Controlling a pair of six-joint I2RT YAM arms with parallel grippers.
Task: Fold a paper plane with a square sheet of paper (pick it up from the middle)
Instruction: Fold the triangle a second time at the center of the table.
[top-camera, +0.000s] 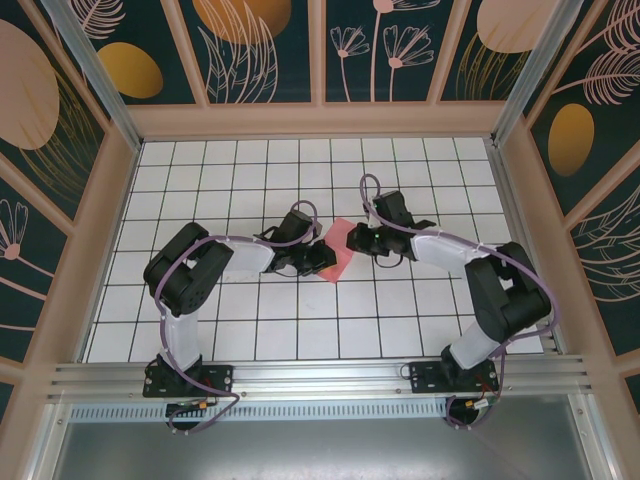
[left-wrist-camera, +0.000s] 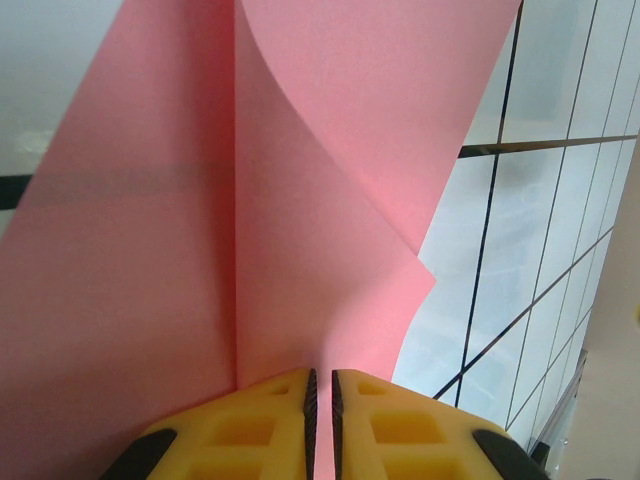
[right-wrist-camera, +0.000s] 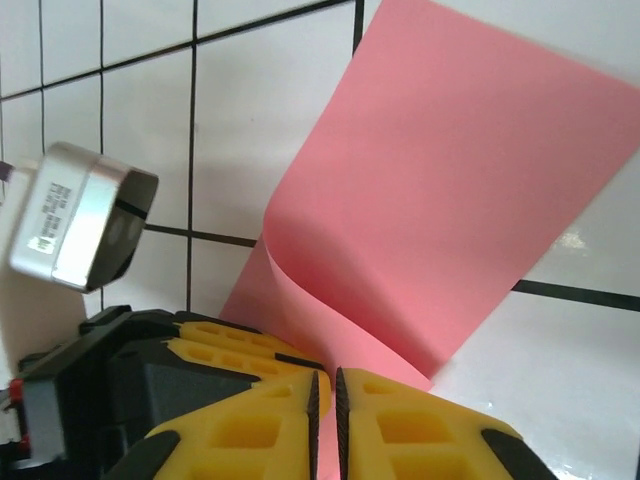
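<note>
The square sheet of paper (top-camera: 338, 254) is pink-red and lies at the middle of the white grid table, held by my left gripper only. My left gripper (top-camera: 322, 256) is shut on its left edge. In the left wrist view the yellow fingers (left-wrist-camera: 260, 425) pinch the sheet (left-wrist-camera: 300, 200), which rises in a curled fold with a vertical crease. My right gripper (top-camera: 356, 241) is nearly shut and empty above the sheet. In the right wrist view the sheet (right-wrist-camera: 450, 200) bends up from the jaws of the left gripper and curls over. The left gripper's yellow fingers (right-wrist-camera: 230, 345) sit close beside it.
The table (top-camera: 250, 320) is walled by wooden rails and patterned panels on three sides. The left arm's silver wrist camera (right-wrist-camera: 80, 215) hangs close to the right gripper. An aluminium rail (top-camera: 320, 378) with both arm bases runs along the near edge.
</note>
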